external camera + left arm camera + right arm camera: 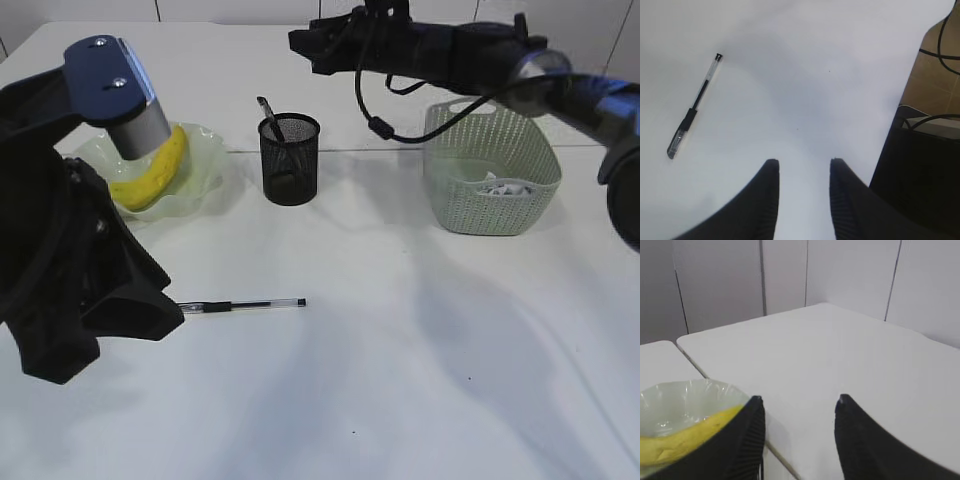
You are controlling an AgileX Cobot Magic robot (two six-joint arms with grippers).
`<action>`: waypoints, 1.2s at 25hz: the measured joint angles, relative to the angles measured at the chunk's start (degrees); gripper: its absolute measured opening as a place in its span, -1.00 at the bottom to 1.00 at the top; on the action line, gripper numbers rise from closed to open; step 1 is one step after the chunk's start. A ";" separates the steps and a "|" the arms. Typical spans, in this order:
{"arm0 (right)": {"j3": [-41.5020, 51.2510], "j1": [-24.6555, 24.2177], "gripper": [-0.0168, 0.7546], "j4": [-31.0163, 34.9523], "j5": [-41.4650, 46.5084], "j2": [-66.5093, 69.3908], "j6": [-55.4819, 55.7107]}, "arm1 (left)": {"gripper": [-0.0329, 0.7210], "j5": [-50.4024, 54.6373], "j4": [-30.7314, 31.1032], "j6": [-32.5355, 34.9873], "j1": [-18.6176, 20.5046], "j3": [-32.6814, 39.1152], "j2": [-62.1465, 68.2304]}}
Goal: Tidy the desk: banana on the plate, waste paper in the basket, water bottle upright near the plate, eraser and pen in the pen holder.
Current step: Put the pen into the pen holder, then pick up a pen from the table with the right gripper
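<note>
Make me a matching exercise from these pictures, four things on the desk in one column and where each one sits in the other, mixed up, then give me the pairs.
Things:
1. banana
2. waste paper
3. pen with the clear barrel
4. pen holder

Places:
A. flat on the bare desk, near the left arm
B. in the plate
C. standing between the plate and the basket
D. inside the basket

Pairs: 1-B, 2-D, 3-A, 4-C
</note>
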 joint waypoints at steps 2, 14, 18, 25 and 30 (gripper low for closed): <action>0.00 -0.24 -0.06 -10.52 -0.51 -2.48 10.94 | -0.26 0.00 0.00 0.00 0.00 0.00 0.00; 0.09 -0.23 -0.13 -60.11 14.00 -17.51 75.11 | -0.26 0.45 0.00 -3.02 0.00 0.00 0.00; 0.09 -0.23 -0.15 -68.05 24.89 -19.51 86.62 | -0.26 0.45 0.00 -7.14 0.00 0.00 0.00; 0.09 -0.23 -0.15 -72.28 33.98 -21.94 94.04 | -0.26 0.58 0.22 -16.20 0.00 0.00 -1.27; 0.09 0.45 -0.15 -73.13 34.10 -25.37 98.22 | -0.26 0.35 8.73 -25.43 0.00 0.00 -5.78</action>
